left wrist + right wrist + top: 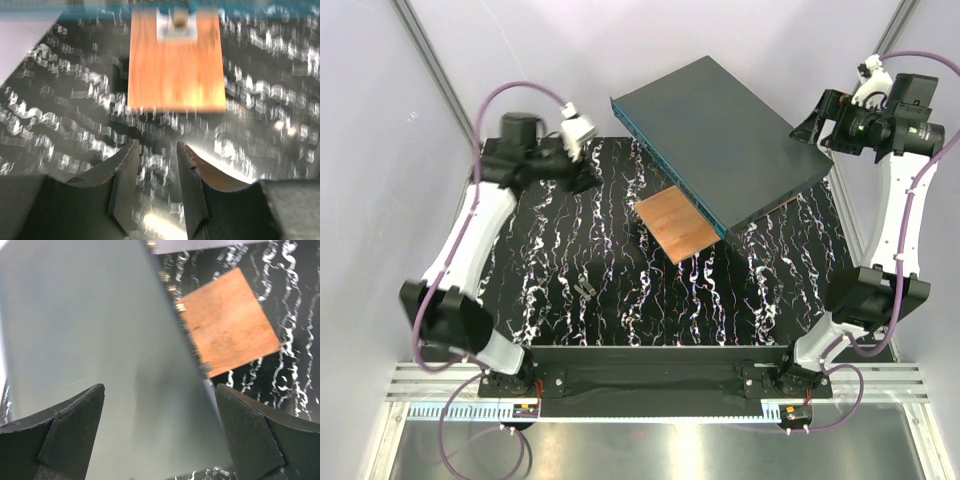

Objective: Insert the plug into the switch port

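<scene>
The switch (720, 135) is a large flat dark-grey box, tilted, with small square ports along its teal-blue face (665, 165). That face shows blurred at the top of the left wrist view (260, 7). A small grey piece, perhaps the plug (585, 291), lies on the black marbled mat. My left gripper (584, 178) is open and empty, left of the teal face and pointing at it (157, 147). My right gripper (807, 125) is wide open and empty over the box's right end (159, 390). The box top (100, 330) fills its view.
A copper-brown square plate (677, 222) lies by the teal face, partly under the box; it also shows in the left wrist view (175, 65) and the right wrist view (227, 335). White walls and metal rails close the sides and back.
</scene>
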Robot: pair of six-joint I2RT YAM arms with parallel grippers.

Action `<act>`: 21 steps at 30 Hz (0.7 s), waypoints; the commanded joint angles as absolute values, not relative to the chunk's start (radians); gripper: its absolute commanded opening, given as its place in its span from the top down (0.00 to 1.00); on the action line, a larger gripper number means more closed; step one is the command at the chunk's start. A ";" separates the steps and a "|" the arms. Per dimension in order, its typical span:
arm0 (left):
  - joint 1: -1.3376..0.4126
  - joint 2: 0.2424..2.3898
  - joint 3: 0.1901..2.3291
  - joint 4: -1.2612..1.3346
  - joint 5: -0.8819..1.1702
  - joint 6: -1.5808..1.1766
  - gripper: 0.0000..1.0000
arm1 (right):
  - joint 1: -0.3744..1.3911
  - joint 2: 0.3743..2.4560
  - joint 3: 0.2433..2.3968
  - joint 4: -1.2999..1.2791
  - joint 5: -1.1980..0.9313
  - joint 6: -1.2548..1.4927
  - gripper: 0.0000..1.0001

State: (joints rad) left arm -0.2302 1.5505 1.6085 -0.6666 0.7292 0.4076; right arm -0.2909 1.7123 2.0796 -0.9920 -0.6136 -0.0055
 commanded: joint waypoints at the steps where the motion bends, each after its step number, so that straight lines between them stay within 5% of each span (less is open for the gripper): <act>1: -0.170 1.413 1.475 -0.831 0.910 0.772 0.57 | -0.290 1.640 2.062 -0.968 -0.707 -0.018 0.00; 6: -0.133 1.328 1.248 -1.069 0.887 1.251 0.57 | -0.256 1.602 1.996 -0.968 -0.753 -0.034 0.00; 21: -0.304 1.534 1.032 -0.845 0.601 1.597 0.66 | -0.127 1.595 1.947 -1.009 -0.658 -0.106 0.00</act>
